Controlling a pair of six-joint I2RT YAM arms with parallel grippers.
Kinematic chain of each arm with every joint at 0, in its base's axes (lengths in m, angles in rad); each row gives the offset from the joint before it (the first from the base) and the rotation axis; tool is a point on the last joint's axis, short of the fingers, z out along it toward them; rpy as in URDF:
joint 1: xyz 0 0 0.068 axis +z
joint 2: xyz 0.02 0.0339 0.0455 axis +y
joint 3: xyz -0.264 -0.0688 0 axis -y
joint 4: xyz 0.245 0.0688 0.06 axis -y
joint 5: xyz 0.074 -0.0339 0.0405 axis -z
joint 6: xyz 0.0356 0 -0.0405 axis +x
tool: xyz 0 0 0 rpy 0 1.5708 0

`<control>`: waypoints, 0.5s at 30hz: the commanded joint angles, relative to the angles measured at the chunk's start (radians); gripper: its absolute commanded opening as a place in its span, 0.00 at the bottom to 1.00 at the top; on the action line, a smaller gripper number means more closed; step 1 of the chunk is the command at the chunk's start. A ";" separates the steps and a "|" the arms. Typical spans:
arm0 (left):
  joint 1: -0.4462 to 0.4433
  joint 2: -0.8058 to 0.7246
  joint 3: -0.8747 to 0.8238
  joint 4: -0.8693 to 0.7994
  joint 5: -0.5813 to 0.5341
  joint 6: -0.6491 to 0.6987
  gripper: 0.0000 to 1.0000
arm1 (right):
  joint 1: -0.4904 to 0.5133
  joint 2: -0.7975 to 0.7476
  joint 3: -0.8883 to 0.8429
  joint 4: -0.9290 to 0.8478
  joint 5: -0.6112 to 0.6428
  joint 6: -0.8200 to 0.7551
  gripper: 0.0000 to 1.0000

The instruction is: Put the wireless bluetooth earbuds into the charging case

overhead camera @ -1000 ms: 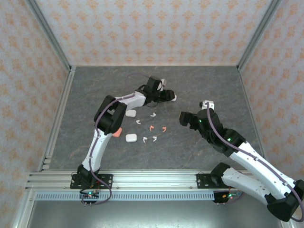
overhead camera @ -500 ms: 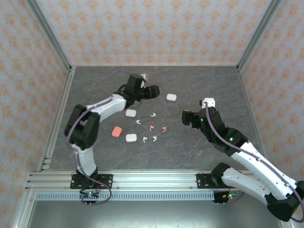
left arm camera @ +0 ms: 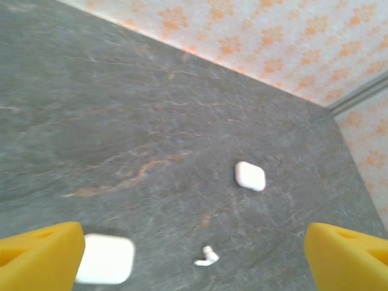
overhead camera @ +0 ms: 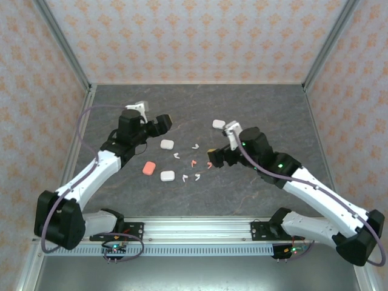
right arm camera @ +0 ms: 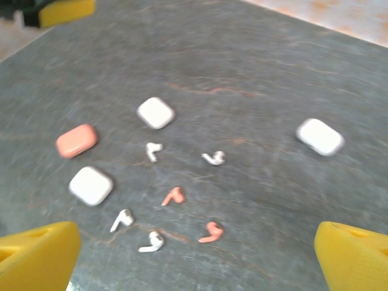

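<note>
The earbuds lie loose mid-table: white earbuds (overhead camera: 176, 155) (right arm camera: 153, 150) and two coral earbuds (overhead camera: 193, 163) (right arm camera: 174, 196). A coral charging case (overhead camera: 148, 167) (right arm camera: 76, 140) and three white cases (overhead camera: 167, 144) (right arm camera: 156, 113) lie shut around them; one white case (overhead camera: 219, 124) (left arm camera: 250, 176) sits further back. My left gripper (overhead camera: 160, 123) (left arm camera: 194, 267) hovers open and empty, left of the cluster. My right gripper (overhead camera: 213, 157) (right arm camera: 194, 260) hangs open and empty over the right end of the earbuds, above a coral earbud (right arm camera: 211, 231).
The dark stone tabletop (overhead camera: 267, 109) is walled on three sides by patterned panels with metal posts. A metal rail (overhead camera: 194, 229) runs along the near edge. Bare table lies to the far right and far left of the cluster.
My left gripper opened wide and drew back to the left, leaving the far white case on the table. My right arm swung left, over the earbuds.
</note>
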 commanded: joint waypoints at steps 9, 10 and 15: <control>0.284 -0.145 -0.169 -0.051 0.135 -0.116 0.97 | 0.158 0.384 0.128 0.029 -0.056 -0.498 0.99; 0.296 -0.152 -0.178 -0.051 0.136 -0.116 0.97 | 0.165 0.421 0.143 0.022 -0.069 -0.520 0.99; 0.335 -0.193 -0.206 -0.072 0.129 -0.095 0.98 | 0.197 0.592 0.221 0.022 -0.174 -0.588 0.99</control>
